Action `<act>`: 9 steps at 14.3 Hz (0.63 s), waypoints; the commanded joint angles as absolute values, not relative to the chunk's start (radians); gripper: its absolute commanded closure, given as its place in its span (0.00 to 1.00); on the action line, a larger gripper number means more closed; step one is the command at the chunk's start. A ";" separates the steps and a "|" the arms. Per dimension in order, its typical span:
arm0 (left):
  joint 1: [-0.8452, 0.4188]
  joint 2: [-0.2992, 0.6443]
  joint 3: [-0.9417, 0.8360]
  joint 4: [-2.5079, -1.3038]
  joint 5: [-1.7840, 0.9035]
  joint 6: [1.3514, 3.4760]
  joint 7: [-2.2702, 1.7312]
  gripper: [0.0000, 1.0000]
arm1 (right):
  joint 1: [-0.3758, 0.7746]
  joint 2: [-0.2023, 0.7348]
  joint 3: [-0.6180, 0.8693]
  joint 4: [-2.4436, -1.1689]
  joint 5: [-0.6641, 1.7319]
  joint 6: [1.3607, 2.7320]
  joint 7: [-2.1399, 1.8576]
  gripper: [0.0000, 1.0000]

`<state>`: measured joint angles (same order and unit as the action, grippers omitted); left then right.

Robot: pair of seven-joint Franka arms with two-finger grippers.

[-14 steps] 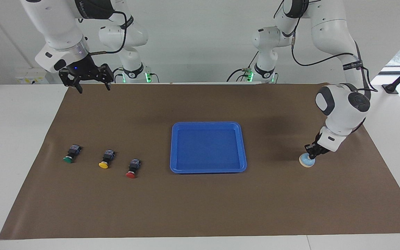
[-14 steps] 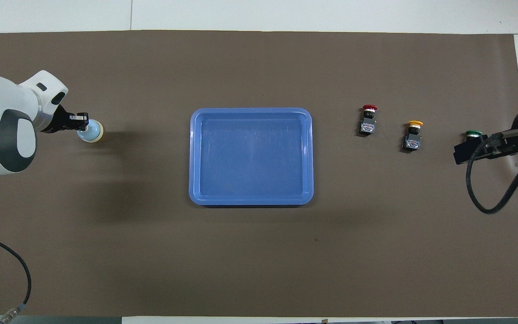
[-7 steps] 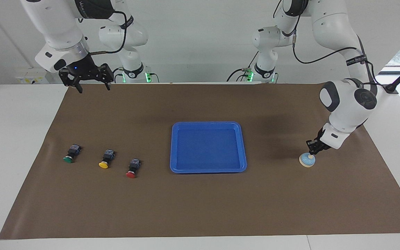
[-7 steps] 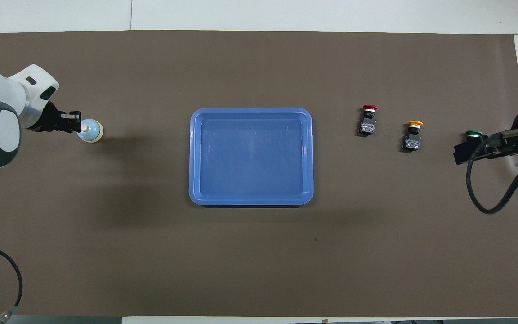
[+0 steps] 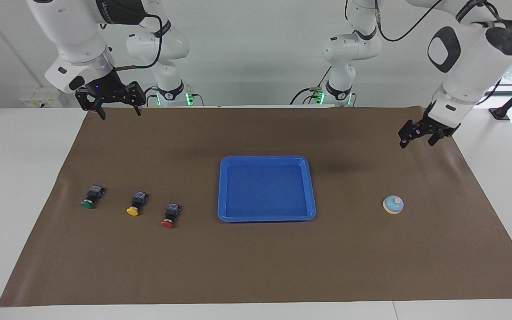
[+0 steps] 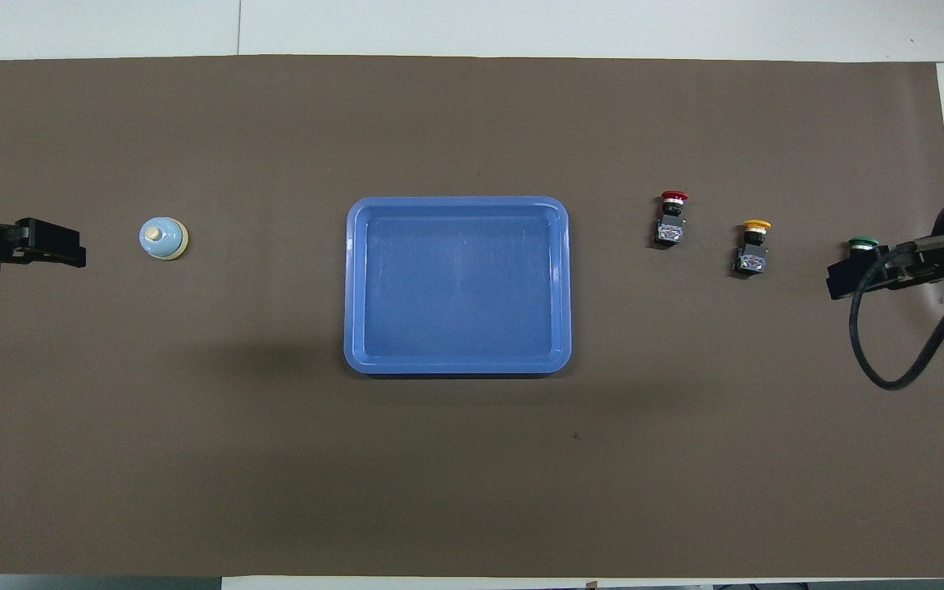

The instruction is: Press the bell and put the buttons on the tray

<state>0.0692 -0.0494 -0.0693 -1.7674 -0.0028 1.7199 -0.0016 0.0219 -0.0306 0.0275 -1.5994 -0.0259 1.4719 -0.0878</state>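
**Bell free, tray empty, three buttons still to place**

The bell (image 5: 393,204) stands alone on the bench (image 5: 256,266) toward the left arm's end, nothing touching it; whether it has been pressed cannot be read here. The left pincer (image 5: 417,135) hangs raised over the bench's brown mat, fingers wide apart, holding nothing. The right pincer (image 5: 117,106) waits raised, spread wide and empty. The tray (image 5: 266,218) at mid-bench holds nothing. The red button (image 5: 169,215), yellow button (image 5: 136,204) and green button (image 5: 91,197) lie in a row toward the right arm's end, so all three placements appear to remain.
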 commanded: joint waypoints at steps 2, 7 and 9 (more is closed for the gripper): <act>0.060 -0.103 -0.063 -1.744 -0.011 1.622 -0.012 0.00 | 0.009 -0.049 0.035 -1.621 -0.020 1.477 -0.089 0.00; 0.060 -0.086 -0.061 -1.707 -0.017 1.583 -0.012 0.00 | 0.008 -0.049 0.035 -1.621 -0.020 1.476 -0.087 0.00; 0.058 -0.078 -0.063 -1.712 -0.017 1.580 -0.012 0.00 | -0.012 -0.049 0.034 -1.621 -0.020 1.476 -0.089 0.00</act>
